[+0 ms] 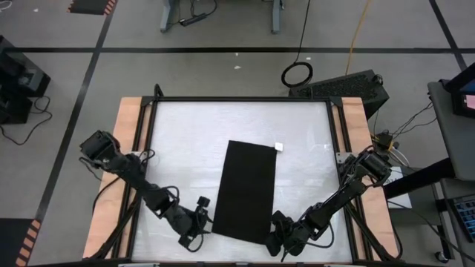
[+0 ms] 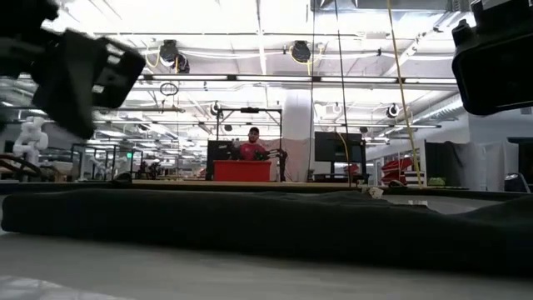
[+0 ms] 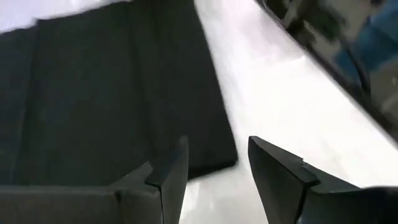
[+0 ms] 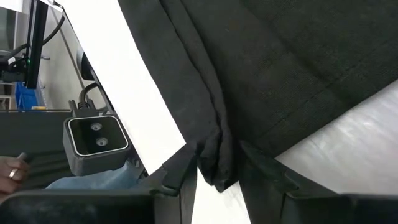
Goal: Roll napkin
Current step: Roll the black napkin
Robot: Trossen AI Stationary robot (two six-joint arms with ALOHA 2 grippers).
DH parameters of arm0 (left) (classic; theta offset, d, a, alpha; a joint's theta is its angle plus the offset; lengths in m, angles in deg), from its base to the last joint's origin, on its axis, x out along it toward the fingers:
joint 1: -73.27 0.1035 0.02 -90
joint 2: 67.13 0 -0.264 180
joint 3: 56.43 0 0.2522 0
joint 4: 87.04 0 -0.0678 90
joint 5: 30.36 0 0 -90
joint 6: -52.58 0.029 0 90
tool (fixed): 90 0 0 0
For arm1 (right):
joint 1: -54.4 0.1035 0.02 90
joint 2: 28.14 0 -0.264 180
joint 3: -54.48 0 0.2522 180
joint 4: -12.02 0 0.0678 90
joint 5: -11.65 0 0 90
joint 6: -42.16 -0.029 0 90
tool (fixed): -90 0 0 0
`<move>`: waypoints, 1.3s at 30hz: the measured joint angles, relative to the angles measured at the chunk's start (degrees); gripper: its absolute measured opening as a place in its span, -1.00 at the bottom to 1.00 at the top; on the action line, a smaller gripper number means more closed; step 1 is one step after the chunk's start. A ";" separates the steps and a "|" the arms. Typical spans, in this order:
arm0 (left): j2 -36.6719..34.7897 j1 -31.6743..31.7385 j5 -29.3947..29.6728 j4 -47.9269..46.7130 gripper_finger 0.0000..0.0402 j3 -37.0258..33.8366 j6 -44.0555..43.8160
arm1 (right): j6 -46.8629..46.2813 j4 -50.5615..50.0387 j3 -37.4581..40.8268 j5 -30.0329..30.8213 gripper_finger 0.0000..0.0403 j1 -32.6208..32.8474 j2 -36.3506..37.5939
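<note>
The black napkin (image 1: 246,190) lies on the white table (image 1: 185,148) as a long folded strip running from far to near. Its small white tag (image 1: 279,146) is at the far right corner. In the low view the napkin is a dark band (image 2: 250,221). My left gripper (image 1: 202,216) is open at the napkin's near left corner (image 3: 225,152), one finger over the cloth and one over the bare table; I cannot tell if it touches. My right gripper (image 1: 276,226) is shut on the near right corner. My right gripper pinches the napkin's near right corner (image 4: 217,158) between its two fingers. The cloth there is gathered into several folds. The fingers come slanting from the table's near right side. The rest of the napkin lies spread on the table beyond the fingers.
Wooden rails (image 1: 126,148) and a dark frame run along the table's left and right sides. The low camera (image 4: 96,142) sits at the near edge beside my right gripper, with a person's hand (image 4: 12,172) behind it. Bare table lies left and right of the napkin.
</note>
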 joint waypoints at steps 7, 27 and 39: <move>3.91 -0.10 -1.73 2.51 -0.13 -0.02 2.58 | -0.04 0.15 0.00 -0.09 -0.48 0.00 0.00; 11.49 0.51 -2.15 -0.50 -0.24 6.36 5.49 | -0.48 0.29 -0.02 -0.22 -0.48 -0.04 0.00; 11.54 1.07 -2.46 -3.03 -0.95 6.45 -1.26 | 11.64 -0.33 0.26 -0.63 -0.48 1.45 3.10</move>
